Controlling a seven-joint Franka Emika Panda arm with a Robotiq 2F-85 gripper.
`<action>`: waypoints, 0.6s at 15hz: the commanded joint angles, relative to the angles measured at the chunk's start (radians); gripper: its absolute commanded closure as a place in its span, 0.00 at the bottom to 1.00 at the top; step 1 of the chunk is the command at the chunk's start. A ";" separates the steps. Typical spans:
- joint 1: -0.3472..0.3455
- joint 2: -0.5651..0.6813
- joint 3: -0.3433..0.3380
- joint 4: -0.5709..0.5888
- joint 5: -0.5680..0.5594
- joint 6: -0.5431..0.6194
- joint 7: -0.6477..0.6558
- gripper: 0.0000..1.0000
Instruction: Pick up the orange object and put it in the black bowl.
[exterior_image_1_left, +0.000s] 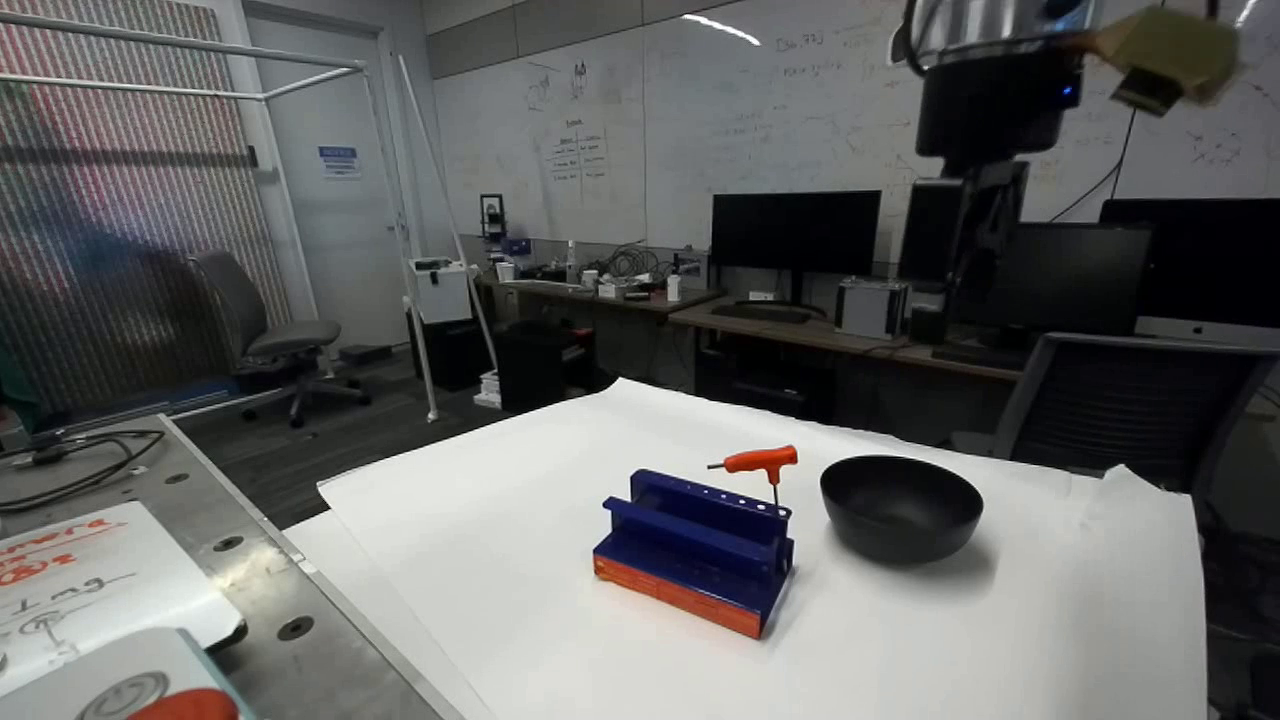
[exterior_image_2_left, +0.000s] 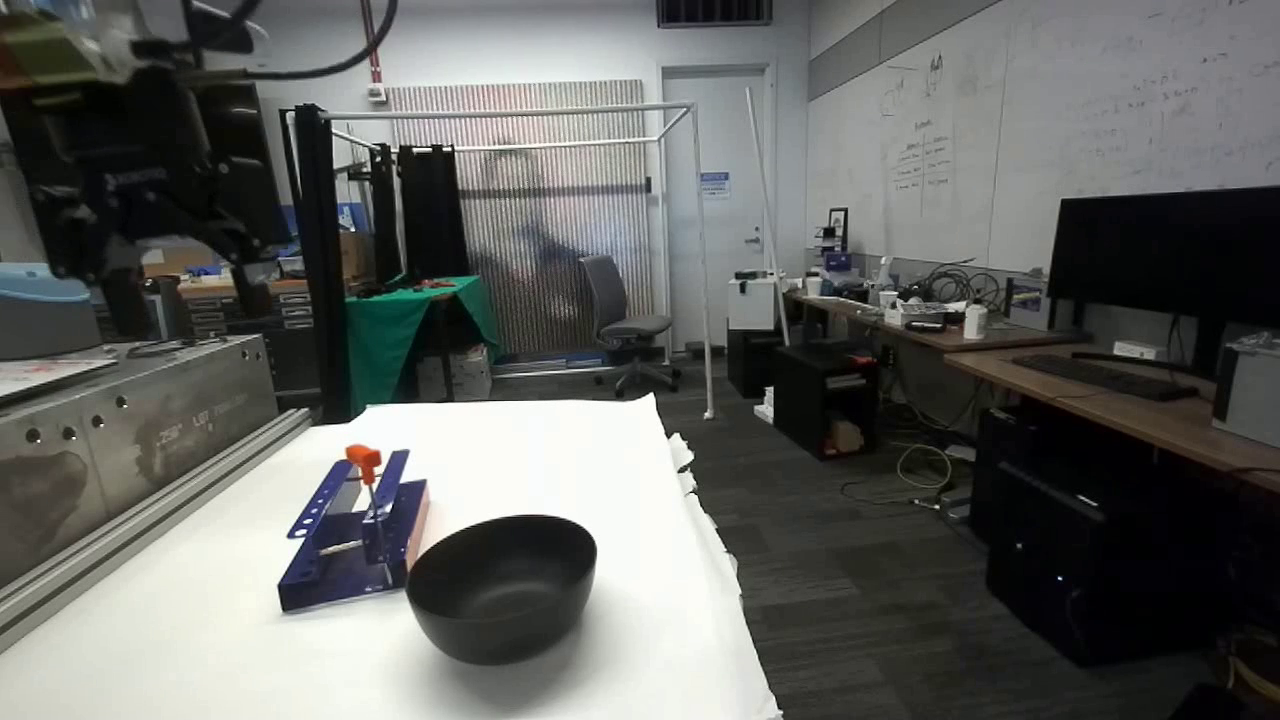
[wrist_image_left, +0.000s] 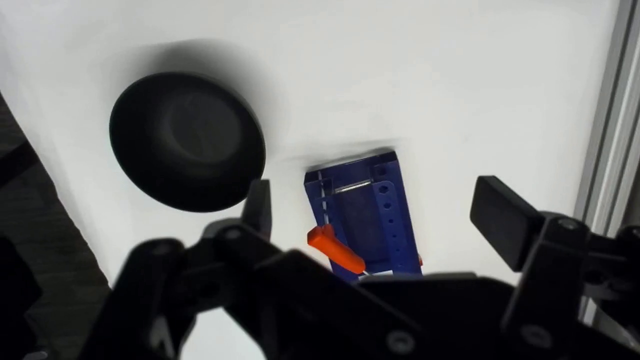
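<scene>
The orange object is an orange T-shaped handle (exterior_image_1_left: 762, 461) with a thin metal shaft. It stands upright in a hole of the blue holder (exterior_image_1_left: 690, 540), above the table. It also shows in an exterior view (exterior_image_2_left: 364, 461) and in the wrist view (wrist_image_left: 337, 251). The black bowl (exterior_image_1_left: 900, 510) stands beside the holder; it also shows in an exterior view (exterior_image_2_left: 500, 590) and in the wrist view (wrist_image_left: 187, 142). It looks empty. My gripper (exterior_image_2_left: 192, 295) is open and empty, high above the table. In the wrist view, the orange handle and holder appear between its spread fingers (wrist_image_left: 379, 210).
The blue holder has an orange-red base and a row of holes. White paper (exterior_image_1_left: 480, 520) covers the table. A metal bench (exterior_image_1_left: 290, 640) runs along one side, with a white board and cables on it. A chair (exterior_image_1_left: 1130, 410) stands behind the table edge.
</scene>
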 joint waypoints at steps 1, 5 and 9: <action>-0.007 0.248 -0.002 0.157 -0.116 0.068 0.004 0.00; 0.010 0.489 -0.051 0.337 -0.156 0.076 -0.059 0.00; 0.007 0.659 -0.083 0.520 -0.094 -0.051 -0.207 0.00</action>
